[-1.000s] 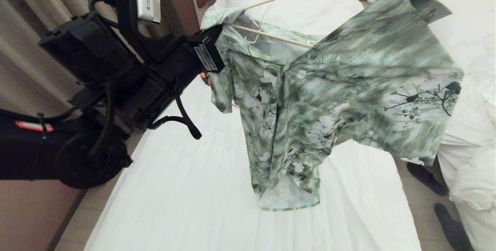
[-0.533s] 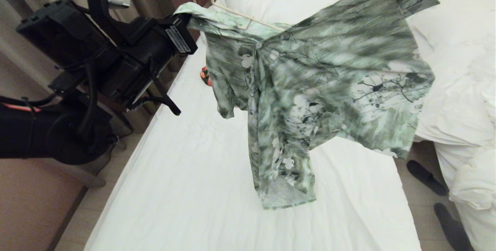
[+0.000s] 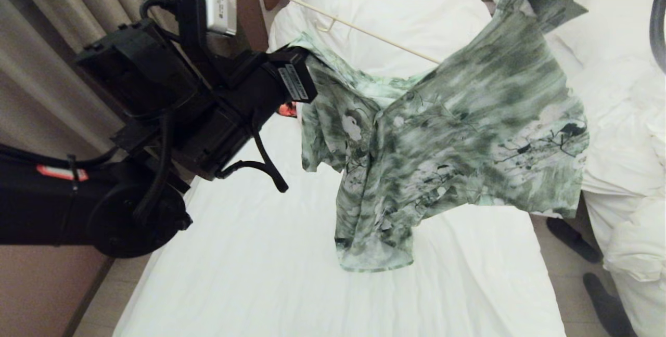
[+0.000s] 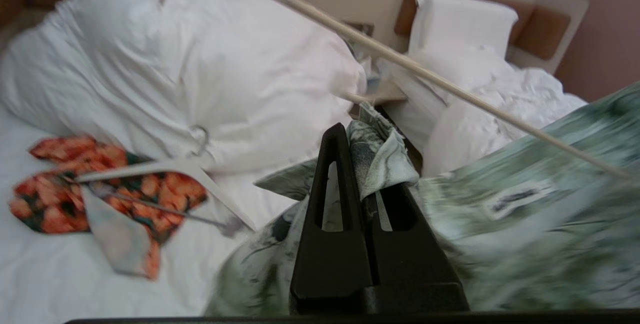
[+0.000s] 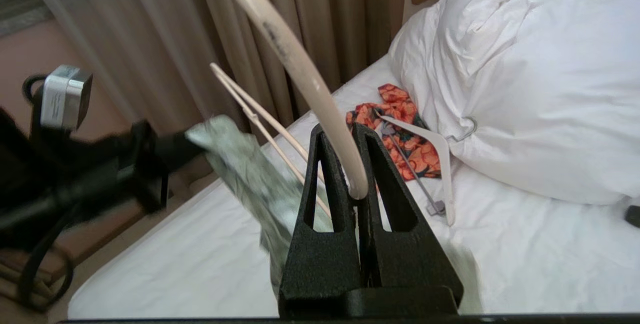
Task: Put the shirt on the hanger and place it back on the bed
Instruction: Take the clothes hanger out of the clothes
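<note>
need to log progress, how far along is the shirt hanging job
Done: one shoulder of the shirt sits on the hanger. In hand: left gripper pinches the loose shoulder; right gripper clamps the hanger. Left: thread that bare end, lay it on the bed.

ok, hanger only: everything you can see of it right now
The hanger is a thin cream triangular frame, plastic-looking, held up in the air over the bed, tilted. The right gripper is shut on its hook. One end runs inside the shirt at the collar side; the other end sticks out bare, above the shirt edge pinched by the left gripper.
</note>
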You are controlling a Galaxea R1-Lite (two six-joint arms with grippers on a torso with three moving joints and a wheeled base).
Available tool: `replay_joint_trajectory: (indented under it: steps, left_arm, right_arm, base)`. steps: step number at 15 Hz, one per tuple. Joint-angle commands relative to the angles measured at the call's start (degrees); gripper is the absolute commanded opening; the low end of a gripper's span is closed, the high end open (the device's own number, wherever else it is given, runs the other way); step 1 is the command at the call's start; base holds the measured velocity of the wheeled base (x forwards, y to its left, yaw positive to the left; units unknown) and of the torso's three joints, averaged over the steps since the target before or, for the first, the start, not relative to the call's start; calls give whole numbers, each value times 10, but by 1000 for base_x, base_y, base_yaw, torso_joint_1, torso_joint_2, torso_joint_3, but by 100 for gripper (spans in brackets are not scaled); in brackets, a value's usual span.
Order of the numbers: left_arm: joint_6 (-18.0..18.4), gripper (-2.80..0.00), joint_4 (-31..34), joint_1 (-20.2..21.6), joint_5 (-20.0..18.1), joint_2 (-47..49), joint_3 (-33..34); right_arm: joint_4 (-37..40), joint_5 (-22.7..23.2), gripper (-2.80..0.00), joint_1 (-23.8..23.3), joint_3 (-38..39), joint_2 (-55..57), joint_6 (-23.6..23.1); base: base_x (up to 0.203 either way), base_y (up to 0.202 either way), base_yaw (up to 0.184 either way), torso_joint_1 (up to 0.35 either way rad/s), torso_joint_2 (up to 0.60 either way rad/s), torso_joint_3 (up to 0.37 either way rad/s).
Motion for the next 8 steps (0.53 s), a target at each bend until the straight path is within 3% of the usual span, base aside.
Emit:
replay_joint_trajectory:
  steps: [1,4,8]
  left_arm:
    - [9,-280,15,-48,37,2,2]
    - [15,-280,28,-113,95,21,6]
    - [15,-280,26,-154,99,45,23]
  right_arm:
    - [-18,1,-280,12,14,14,0]
    - [-66,-1,-280,27,43,33,0]
    - [-101,-1,-280,29,37,61,13]
  base:
    - [0,0,0,0,0,0]
    - [0,0,0,0,0,0]
    - [0,0,0,0,0,0]
